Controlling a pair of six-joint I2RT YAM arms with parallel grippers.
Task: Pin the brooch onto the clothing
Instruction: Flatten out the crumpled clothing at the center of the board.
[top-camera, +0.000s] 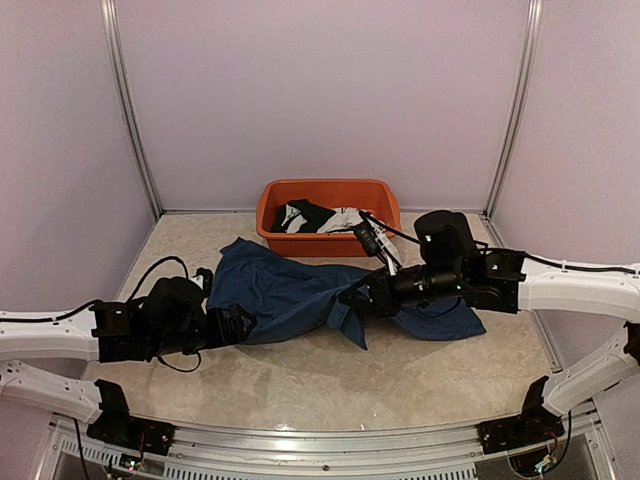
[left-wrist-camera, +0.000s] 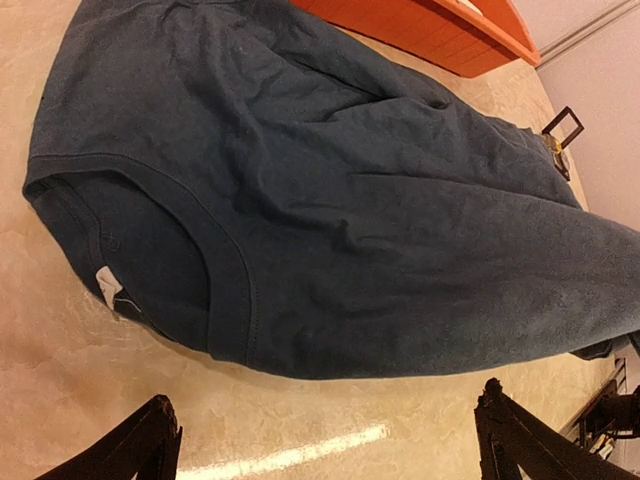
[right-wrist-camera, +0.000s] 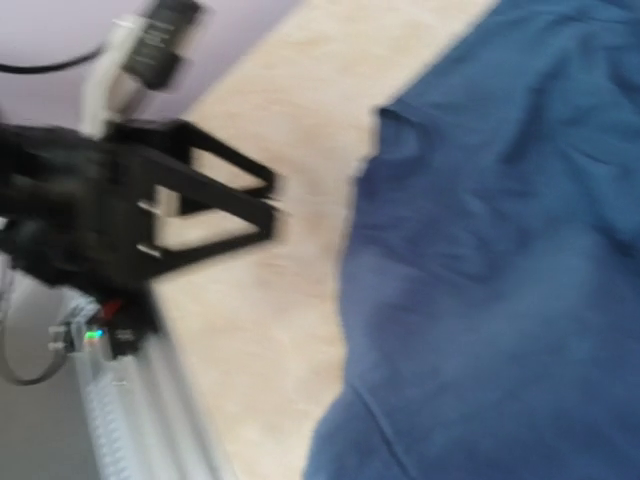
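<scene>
Where the two arms reach in, the table (top-camera: 300, 385) has a glossy beige, stone-patterned top. It is closed in by plain pale lilac walls (top-camera: 320, 90), with metal posts (top-camera: 130, 110) at the back corners. An orange tub (top-camera: 322, 244) stands at the far edge, holding black and white garments (top-camera: 315, 217). The navy T-shirt (top-camera: 290, 295) lies crumpled across the middle of the table, just in front of the tub, with its far edge close to the tub's front wall.

The left wrist view shows the ribbed collar (left-wrist-camera: 225, 290) facing the left arm. A small white tag (left-wrist-camera: 108, 288) is sewn inside it, and nothing on the tag can be read.

The left arm lies low along the table from the left. The left gripper (top-camera: 243, 325) points at the collar end with its fingers (left-wrist-camera: 150, 440) spread wide and nothing between them, and bare table separates them from the cloth. The right arm stretches in from the right over the shirt. The right gripper (top-camera: 352, 297) sits at a raised fold with its jaws clenched. The blurred wrist picture does not show whether fabric is pinched.
</scene>
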